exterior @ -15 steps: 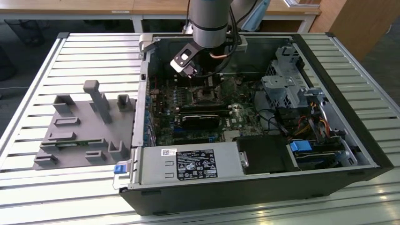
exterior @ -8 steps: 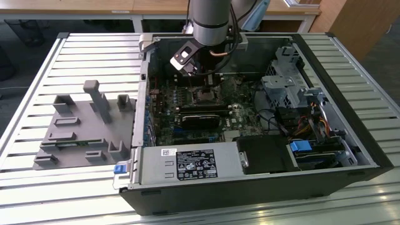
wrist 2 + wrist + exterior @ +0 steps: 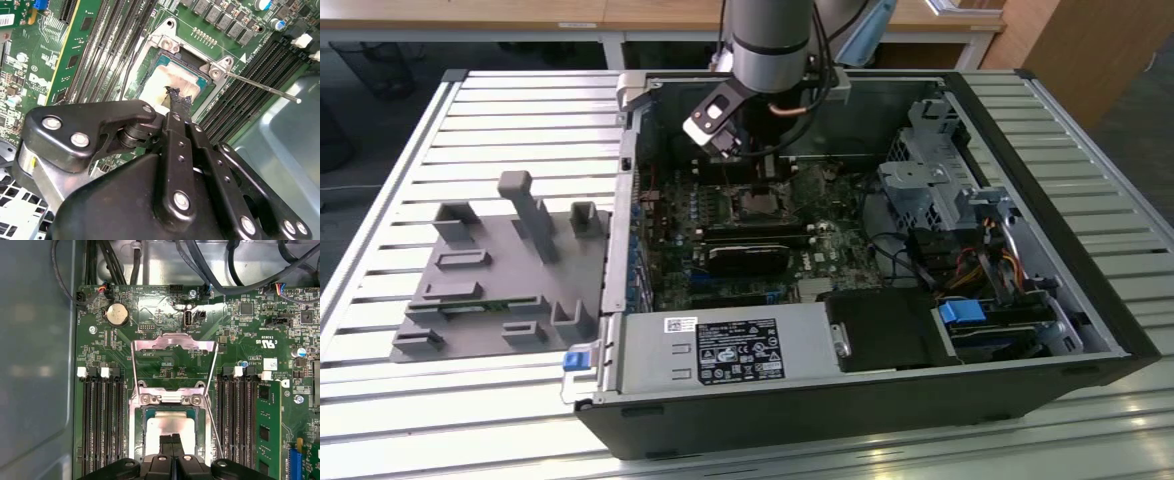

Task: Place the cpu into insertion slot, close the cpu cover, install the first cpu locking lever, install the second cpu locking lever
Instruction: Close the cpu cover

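Working at ten o'clock in the case [image 3: 881, 410], exterior view, my closed gripper [image 3: 172, 439] touches the seated chip [image 3: 162, 426]; cover [image 3: 175, 342] and levers [image 3: 260, 86] undone.

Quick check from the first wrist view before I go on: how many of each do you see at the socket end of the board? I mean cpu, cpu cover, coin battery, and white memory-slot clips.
cpu: 1
cpu cover: 1
coin battery: 1
white memory-slot clips: 4
Total: 7
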`<state>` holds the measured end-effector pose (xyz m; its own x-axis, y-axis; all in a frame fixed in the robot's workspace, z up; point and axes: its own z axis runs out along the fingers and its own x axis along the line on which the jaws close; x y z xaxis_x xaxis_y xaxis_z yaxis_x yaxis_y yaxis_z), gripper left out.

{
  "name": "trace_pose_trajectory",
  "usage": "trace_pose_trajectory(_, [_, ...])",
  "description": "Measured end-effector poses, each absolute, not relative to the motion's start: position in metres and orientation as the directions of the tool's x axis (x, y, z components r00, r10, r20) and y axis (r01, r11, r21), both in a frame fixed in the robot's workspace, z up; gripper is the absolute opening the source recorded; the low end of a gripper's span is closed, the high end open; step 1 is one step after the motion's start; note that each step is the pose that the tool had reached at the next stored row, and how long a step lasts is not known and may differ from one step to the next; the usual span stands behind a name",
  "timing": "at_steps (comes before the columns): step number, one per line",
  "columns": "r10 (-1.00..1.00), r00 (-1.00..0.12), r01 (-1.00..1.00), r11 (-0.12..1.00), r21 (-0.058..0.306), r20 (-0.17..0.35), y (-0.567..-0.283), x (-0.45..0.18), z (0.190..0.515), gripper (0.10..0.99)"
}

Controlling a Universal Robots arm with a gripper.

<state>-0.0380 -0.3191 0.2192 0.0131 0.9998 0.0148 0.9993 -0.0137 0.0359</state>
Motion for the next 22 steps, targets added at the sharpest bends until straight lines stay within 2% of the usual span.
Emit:
trace_pose_trajectory(7, [1.000, 0.013, 0.999, -0.014, 0.032, 0.015, -0.319, -0.038, 0.223, 0.106])
trace_pose_trajectory(11, [1.000, 0.013, 1.000, -0.014, 0.021, 0.015, -0.319, -0.037, 0.238, 0.106])
trace_pose_trajectory(19, [1.000, 0.013, 1.000, -0.014, 0.020, 0.015, -0.319, -0.037, 0.271, 0.106])
trace_pose_trajectory(22, [1.000, 0.013, 1.000, -0.014, 0.020, 0.015, -0.319, -0.037, 0.274, 0.106])
